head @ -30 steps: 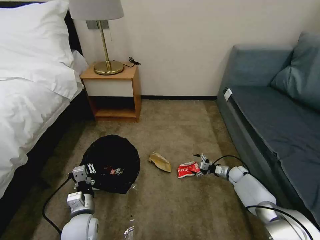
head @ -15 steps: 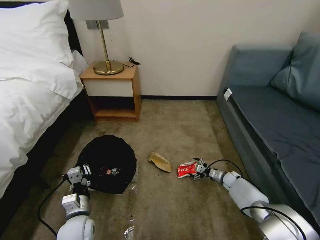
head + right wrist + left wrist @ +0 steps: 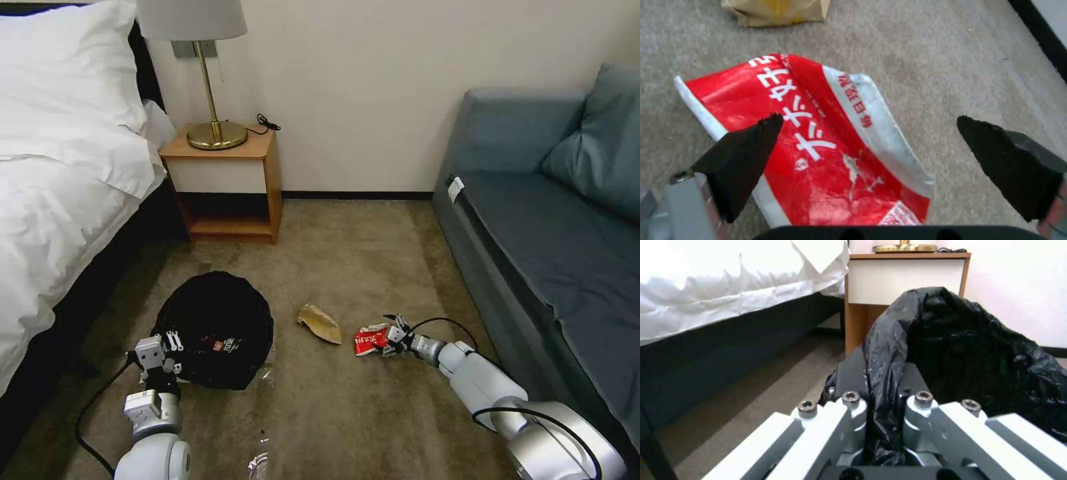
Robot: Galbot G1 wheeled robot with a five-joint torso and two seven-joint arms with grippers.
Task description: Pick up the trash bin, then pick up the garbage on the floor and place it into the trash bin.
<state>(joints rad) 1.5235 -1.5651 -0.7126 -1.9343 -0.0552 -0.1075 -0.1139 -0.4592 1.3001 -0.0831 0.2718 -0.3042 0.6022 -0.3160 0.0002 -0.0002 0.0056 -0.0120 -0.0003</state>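
The trash bin (image 3: pixel 217 313), lined with a black bag, is held up off the carpet at my left front. My left gripper (image 3: pixel 159 348) is at its near rim, shut on a fold of the black bag (image 3: pixel 889 350), with the left gripper (image 3: pixel 882 380) pinching it between both fingers. The garbage lies to the right: a gold-brown wrapper (image 3: pixel 320 323) and a red-and-white packet (image 3: pixel 369 339). My right gripper (image 3: pixel 392 335) is low at the packet's right end. It is open, and the right gripper (image 3: pixel 869 118) straddles the red-and-white packet (image 3: pixel 786 100), with the gold-brown wrapper (image 3: pixel 773 11) beyond.
A bed (image 3: pixel 60 173) runs along the left, and a wooden nightstand (image 3: pixel 227 180) with a lamp stands by the far wall. On the right is a blue sofa (image 3: pixel 553 220). A clear piece of plastic (image 3: pixel 257 463) lies on the carpet near the bottom edge.
My right gripper has sunk and slid left onto the packet's end. The left arm and the bin have shifted slightly to the left.
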